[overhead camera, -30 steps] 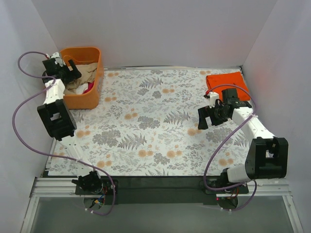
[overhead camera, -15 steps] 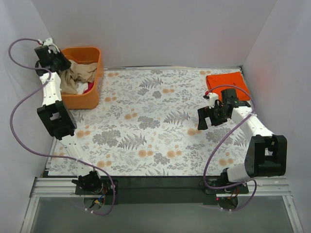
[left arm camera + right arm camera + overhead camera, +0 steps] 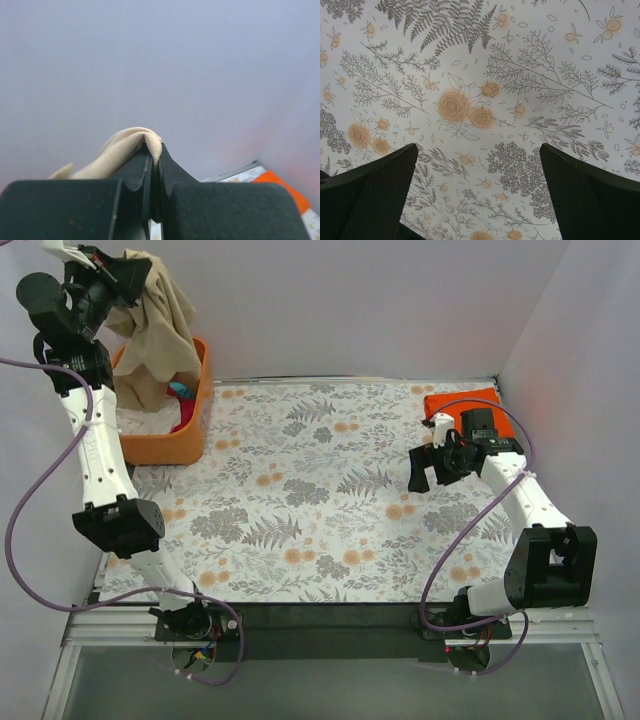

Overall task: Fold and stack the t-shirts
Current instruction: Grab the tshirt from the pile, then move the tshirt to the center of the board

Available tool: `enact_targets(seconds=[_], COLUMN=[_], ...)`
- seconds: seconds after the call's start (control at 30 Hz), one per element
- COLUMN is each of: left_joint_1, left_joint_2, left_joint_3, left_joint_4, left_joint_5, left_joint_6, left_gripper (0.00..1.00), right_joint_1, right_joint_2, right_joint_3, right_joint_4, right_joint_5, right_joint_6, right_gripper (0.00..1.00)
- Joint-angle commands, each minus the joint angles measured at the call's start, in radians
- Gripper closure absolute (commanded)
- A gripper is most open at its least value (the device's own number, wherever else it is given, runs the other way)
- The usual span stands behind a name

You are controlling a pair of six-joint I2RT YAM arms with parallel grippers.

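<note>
Top external shows us the tan t-shirt (image 3: pixel 158 320) hanging high over the orange basket (image 3: pixel 170 445) at the far left corner. Its top is bunched in our left pincer (image 3: pixel 122 272) and its lower folds reach down to the basket's rim. Our left wrist view adds what the overhead one cannot: the two fingers are pressed together with a rolled fold of tan cloth pinched between them. Overhead again, teal cloth (image 3: pixel 180 390) and magenta cloth (image 3: pixel 186 422) lie in the basket beneath. A folded orange t-shirt (image 3: pixel 463 400) lies on the flowered worktop (image 3: pixel 300 510) at the far right corner. Beside it hovers our right pincer (image 3: pixel 428 468). Our right wrist view shows its fingers wide apart above the fern-and-flower print, gripping nothing.
</note>
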Motion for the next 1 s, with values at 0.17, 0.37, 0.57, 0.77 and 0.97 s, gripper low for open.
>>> enact_targets(seconds=[0.17, 0.37, 0.57, 0.77, 0.97], left_joint_1=[-0.164, -0.189, -0.244, -0.328, -0.333], left_joint_2=[-0.2, -0.179, -0.311, -0.628, -0.773], left_joint_3=[0.001, 0.033, -0.371, -1.049, -1.421], left_joint_4=[0.261, 0.359, 0.404, 0.19, -0.241], left_joint_5=[0.146, 0.255, 0.379, 0.372, 0.241], left_joint_6=[-0.176, -0.444, -0.436, 0.024, 0.627], left_gripper=[1.0, 1.0, 1.0, 1.0, 1.0], right_joint_1=[0.003, 0.002, 0.002, 0.0, 0.002], right_joint_2=[-0.039, -0.056, -0.059, -0.046, -0.023], right_joint_3=[0.083, 0.085, 0.08, 0.09, 0.067], right_joint_4=[-0.021, -0.024, -0.026, -0.044, -0.092], right_joint_5=[-0.028, -0.045, -0.043, -0.048, -0.074], right_joint_6=[-0.005, -0.011, -0.015, -0.031, -0.086], right_gripper=[0.01, 0.01, 0.02, 0.02, 0.02])
